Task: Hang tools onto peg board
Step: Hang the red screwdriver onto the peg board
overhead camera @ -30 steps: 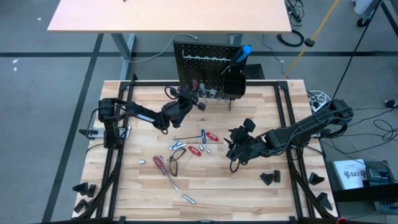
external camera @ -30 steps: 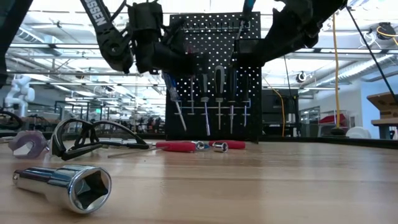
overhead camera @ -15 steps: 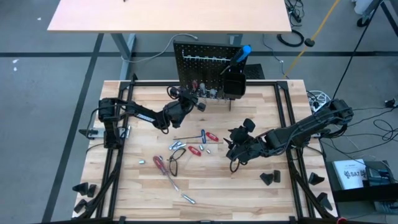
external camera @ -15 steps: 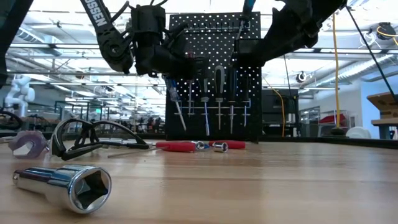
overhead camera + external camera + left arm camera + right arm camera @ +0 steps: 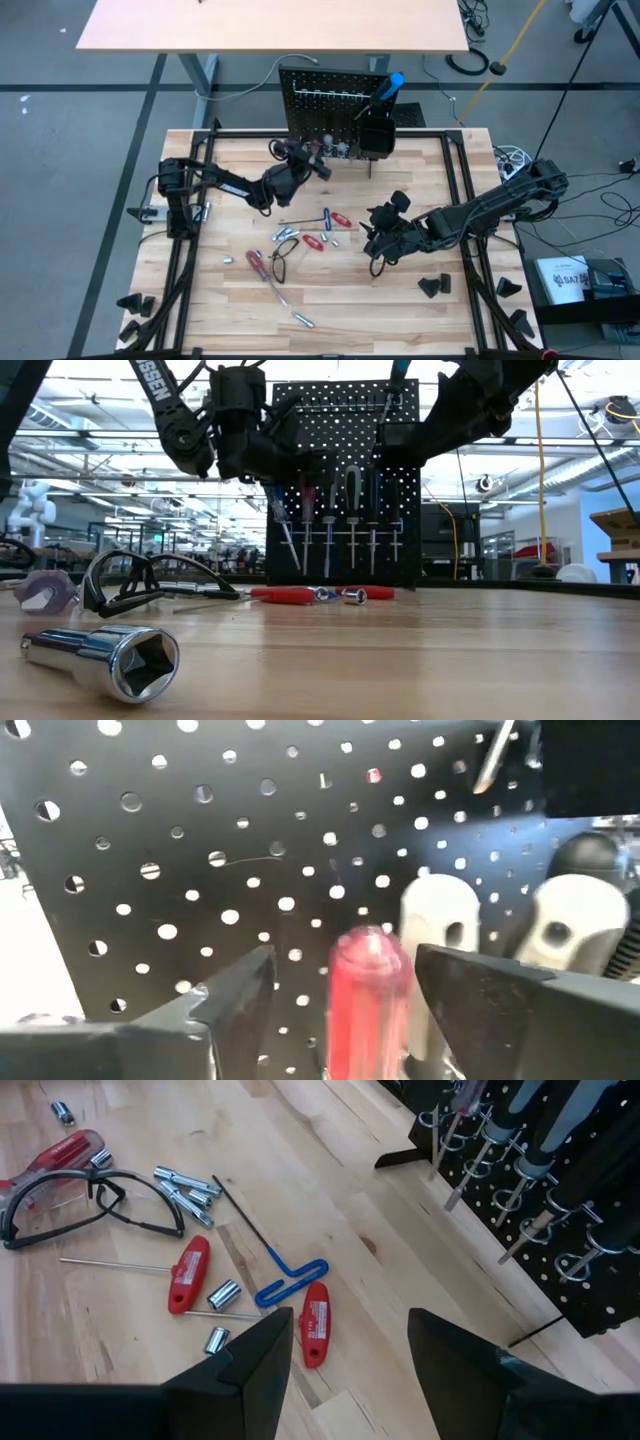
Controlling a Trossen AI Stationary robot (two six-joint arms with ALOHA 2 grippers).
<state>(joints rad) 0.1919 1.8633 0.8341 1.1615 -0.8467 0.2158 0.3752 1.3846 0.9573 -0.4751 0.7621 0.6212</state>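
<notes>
The black peg board (image 5: 335, 112) stands at the table's far edge, screwdrivers (image 5: 330, 525) hanging in a row. The left gripper (image 5: 340, 1010), released, flanks a red handle (image 5: 368, 985). The right wrist view shows red T-handles (image 5: 188, 1275) under the open right gripper (image 5: 350, 1370).

The peg board (image 5: 330, 103) is black, dotted with rows of small holes, and holds a clear red screwdriver (image 5: 368, 990) beside pale grey handles (image 5: 440, 920). On the pale wooden table (image 5: 400, 300) lie red-handled tools (image 5: 314, 1322), a blue hex key (image 5: 290, 1282) and silver sockets (image 5: 102, 657).
</notes>
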